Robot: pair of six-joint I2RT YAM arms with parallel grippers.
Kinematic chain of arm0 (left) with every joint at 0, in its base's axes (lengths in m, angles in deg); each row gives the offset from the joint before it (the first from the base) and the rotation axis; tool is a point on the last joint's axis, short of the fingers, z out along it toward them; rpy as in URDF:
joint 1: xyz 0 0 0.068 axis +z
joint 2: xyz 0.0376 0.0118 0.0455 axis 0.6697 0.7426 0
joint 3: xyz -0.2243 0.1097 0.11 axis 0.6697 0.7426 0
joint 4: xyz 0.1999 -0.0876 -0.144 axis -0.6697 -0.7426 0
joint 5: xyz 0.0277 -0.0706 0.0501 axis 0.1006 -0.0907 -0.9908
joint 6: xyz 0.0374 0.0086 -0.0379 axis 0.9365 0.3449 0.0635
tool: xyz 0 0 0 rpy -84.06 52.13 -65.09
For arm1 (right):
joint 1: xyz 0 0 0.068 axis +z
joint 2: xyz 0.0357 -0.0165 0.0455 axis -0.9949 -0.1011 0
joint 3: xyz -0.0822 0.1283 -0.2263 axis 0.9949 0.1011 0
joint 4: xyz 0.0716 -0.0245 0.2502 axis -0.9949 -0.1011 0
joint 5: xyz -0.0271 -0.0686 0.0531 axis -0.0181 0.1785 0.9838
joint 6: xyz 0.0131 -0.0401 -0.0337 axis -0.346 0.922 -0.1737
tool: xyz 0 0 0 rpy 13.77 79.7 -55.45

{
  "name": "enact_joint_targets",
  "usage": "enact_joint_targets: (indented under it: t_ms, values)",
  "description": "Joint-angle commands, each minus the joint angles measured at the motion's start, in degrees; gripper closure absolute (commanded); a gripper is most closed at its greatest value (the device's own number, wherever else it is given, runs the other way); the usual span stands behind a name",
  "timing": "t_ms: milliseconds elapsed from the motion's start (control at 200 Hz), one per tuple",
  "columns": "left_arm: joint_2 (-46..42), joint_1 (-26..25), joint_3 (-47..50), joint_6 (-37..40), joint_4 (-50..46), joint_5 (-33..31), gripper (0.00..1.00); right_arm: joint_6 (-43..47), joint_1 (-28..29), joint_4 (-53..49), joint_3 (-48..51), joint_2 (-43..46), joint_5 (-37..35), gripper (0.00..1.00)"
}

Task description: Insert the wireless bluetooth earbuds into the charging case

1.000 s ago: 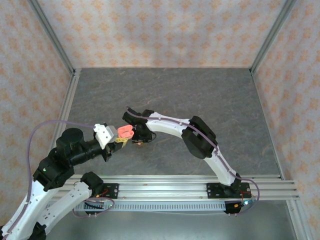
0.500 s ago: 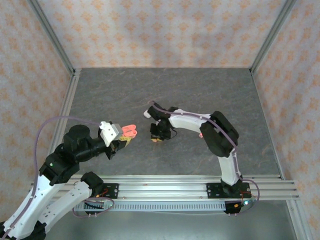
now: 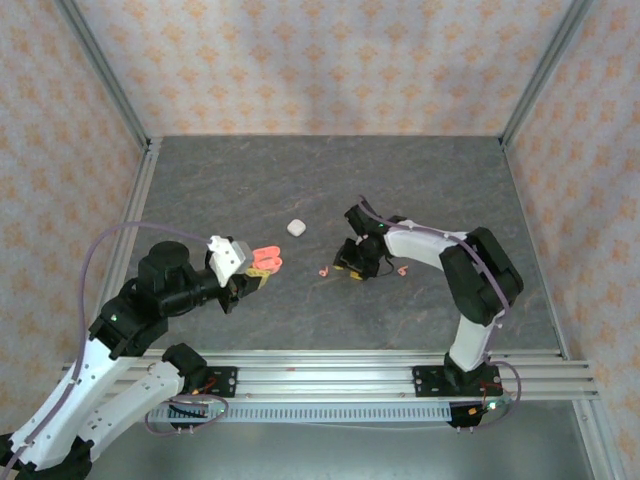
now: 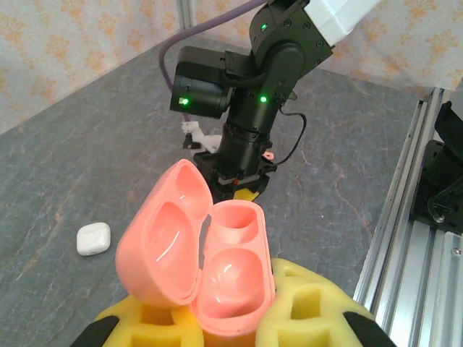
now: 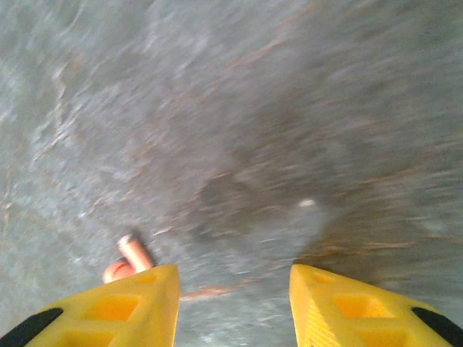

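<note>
My left gripper (image 3: 258, 266) is shut on the open coral-pink charging case (image 4: 217, 260), whose lid is swung to the left; both of its wells are empty. Its yellow foam fingers (image 4: 311, 311) hold the base. My right gripper (image 5: 235, 289) hangs open, pointing down close over the table, with nothing between its jaws. One coral-pink earbud (image 5: 132, 254) lies just outside its left finger. In the top view that earbud (image 3: 323, 271) lies left of the right gripper (image 3: 352, 264) and another coral earbud (image 3: 401, 269) lies on its right. A small whitish piece (image 4: 197, 136) is part of the right wrist.
A closed white case (image 3: 296, 227) lies on the grey mat (image 3: 300, 180), beyond the two grippers. Patterned walls with metal posts enclose three sides, and an aluminium rail (image 3: 330, 380) runs along the near edge.
My right gripper has pulled away from the pink case and swung right low over the table, and its jaws have opened. The left gripper has carried the case slightly rightward.
</note>
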Motion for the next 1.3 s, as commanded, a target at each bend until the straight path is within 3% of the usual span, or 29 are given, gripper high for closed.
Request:
enact_joint_targets:
  t_ms: [0,115,240,545,766,1296]
  values:
    - [0.29,0.48,0.45,-0.72,2.92,1.15,1.0,2.36,-1.19,-5.55,0.45,2.91,-5.73,0.55]
    - [0.69,0.44,0.45,-0.66,3.15,1.1,1.0,5.18,-1.26,-4.7,-0.26,4.0,-5.59,0.57]
    - [1.18,0.48,0.62,-0.64,3.35,1.26,1.0,11.06,-0.49,-5.08,-4.5,2.69,-4.73,0.69]
    - [1.98,0.46,1.06,-2.04,4.61,1.62,1.0,22.38,3.72,-13.8,-23.2,-11.36,-0.89,0.87]
    - [1.97,0.43,2.16,-3.65,6.47,2.01,1.0,22.4,4.77,-12.98,-23.15,-15.23,1.66,0.89]
    - [3.29,0.49,2.44,-4.22,8.03,2.68,1.0,21.88,4.76,-15.41,-16.02,-11.0,-1.4,0.89]
